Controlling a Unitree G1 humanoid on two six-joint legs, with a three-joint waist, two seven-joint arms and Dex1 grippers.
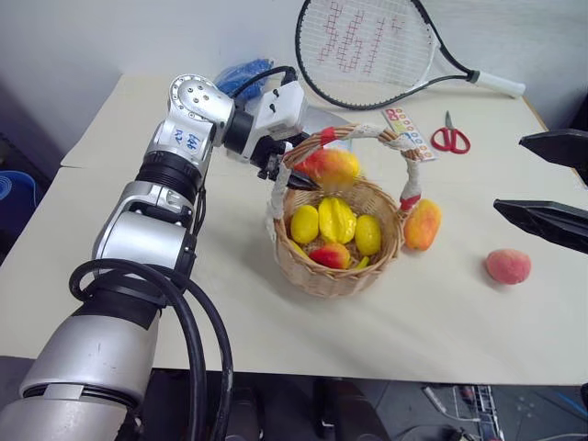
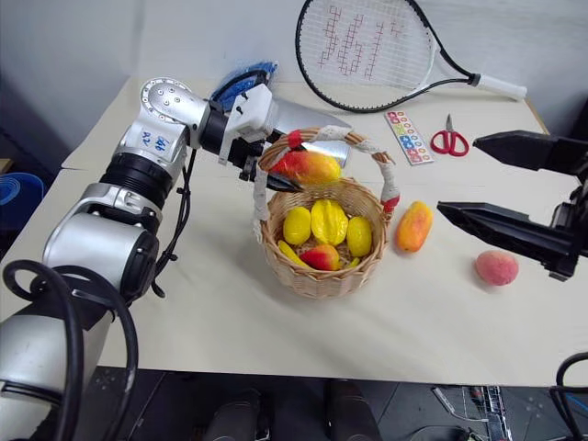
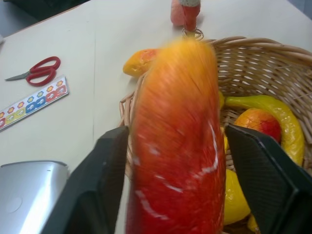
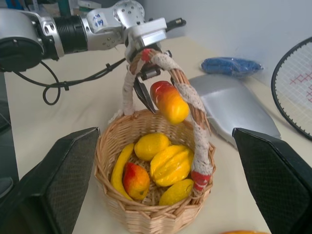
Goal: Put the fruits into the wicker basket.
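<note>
Left gripper [image 2: 276, 175]: at the basket's left rim, under the left side of the arched handle. Its two black fingers stand spread, a gap showing on each side of the long red-yellow mango [image 2: 308, 166] in the left wrist view. They are letting it go.

Long red-yellow mango: above the basket's opening, just under the handle arch. Long axis roughly level, running out from the gripper toward the right; red end nearest the fingers, orange-yellow end pointing away over the basket. One of these.

Wicker basket [image 2: 276, 246]: upright near the table's middle, handle arching left to right, wrapped in white cloth with red tape.

Fruits in the basket: two yellow lemons [image 2: 297, 225], one left and one right; one starfruit [image 2: 329, 220] between them, long axis running front to back; one small red-and-yellow fruit [image 2: 322, 257] at the front; one long curved yellow fruit [image 4: 120, 163] along the inner wall.

Oval orange-yellow mango [image 2: 413, 226]: on the table just right of the basket, close by its side, long axis tilted, upper end leaning right. One.

Peach [image 2: 497, 267]: on the table well right of the basket, apart from the mango. One.

Right gripper [image 2: 496, 184]: raised over the table's right side, fingers spread wide, nothing between them.
</note>
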